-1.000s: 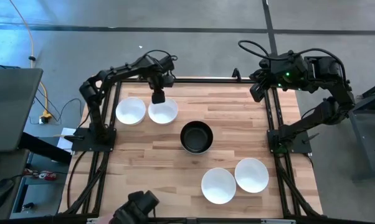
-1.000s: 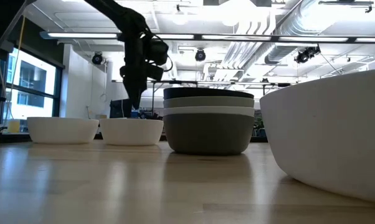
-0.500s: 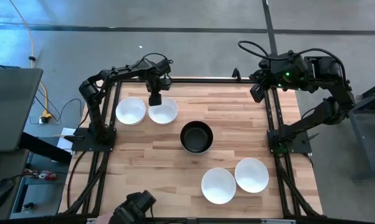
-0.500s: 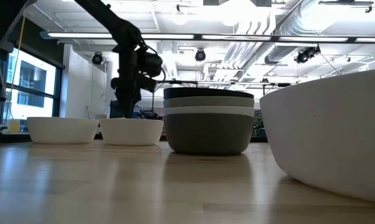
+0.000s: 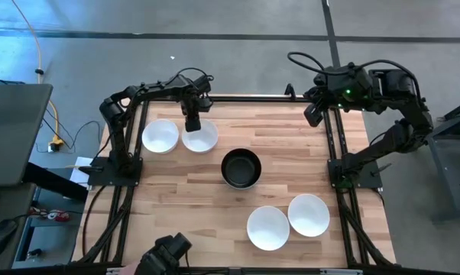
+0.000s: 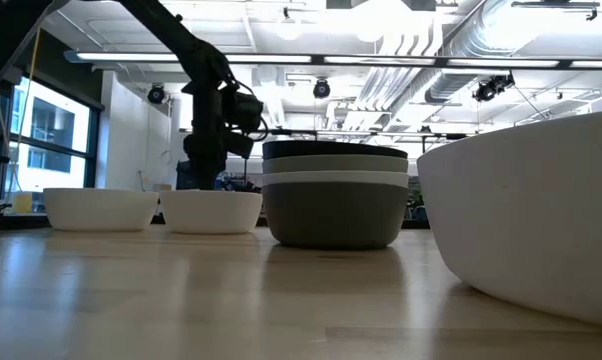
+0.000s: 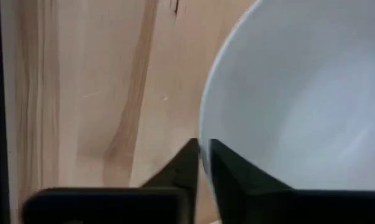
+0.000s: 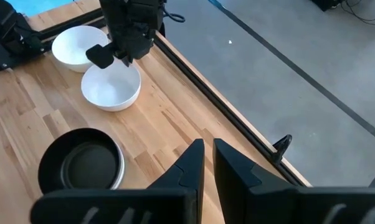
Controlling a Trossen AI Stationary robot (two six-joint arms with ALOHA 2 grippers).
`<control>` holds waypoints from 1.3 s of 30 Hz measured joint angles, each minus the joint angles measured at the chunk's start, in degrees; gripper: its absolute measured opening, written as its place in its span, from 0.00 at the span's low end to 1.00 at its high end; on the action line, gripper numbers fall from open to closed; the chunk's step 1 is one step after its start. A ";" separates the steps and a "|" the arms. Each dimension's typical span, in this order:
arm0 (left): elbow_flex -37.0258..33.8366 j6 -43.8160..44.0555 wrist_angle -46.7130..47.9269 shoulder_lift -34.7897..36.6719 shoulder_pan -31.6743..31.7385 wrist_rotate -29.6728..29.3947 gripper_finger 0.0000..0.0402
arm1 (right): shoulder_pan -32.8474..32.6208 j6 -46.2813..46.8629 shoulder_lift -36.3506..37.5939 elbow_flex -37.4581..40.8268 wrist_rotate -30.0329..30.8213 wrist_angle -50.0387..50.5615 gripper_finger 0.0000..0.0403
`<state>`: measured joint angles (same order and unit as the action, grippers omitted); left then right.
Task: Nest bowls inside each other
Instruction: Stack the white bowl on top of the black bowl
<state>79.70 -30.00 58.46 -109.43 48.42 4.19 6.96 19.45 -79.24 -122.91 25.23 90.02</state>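
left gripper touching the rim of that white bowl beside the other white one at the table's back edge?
Touching. In the left wrist view the left gripper has its fingers closed either side of the round white bowl's rim, with no gap showing. The high view places it over that bowl's far edge.

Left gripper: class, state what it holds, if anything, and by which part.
The left gripper is pinching the rim of a white bowl; the right gripper holds nothing.

My left gripper (image 7: pixel 204 163) pinches one white bowl's (image 5: pixel 200 138) rim; its twin (image 5: pixel 160 136) stands beside it. Black-topped stack (image 5: pixel 241 168) mid-table; two white bowls (image 5: pixel 269 228) near front.
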 joint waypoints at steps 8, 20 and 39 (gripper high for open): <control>0.40 1.18 0.31 0.00 -0.02 0.37 0.01 | 0.02 0.03 -0.75 0.00 -0.65 -0.02 0.06; 11.92 6.00 4.78 0.00 -0.12 2.76 0.00 | 0.02 -1.29 -1.51 0.00 -0.83 0.00 0.06; 31.29 20.99 14.03 0.02 -14.00 7.62 0.00 | 0.02 -2.97 -1.51 0.02 -0.79 -0.15 0.06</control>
<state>110.99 -9.01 72.49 -109.40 34.42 11.81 6.98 16.49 -80.75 -122.89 24.45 89.86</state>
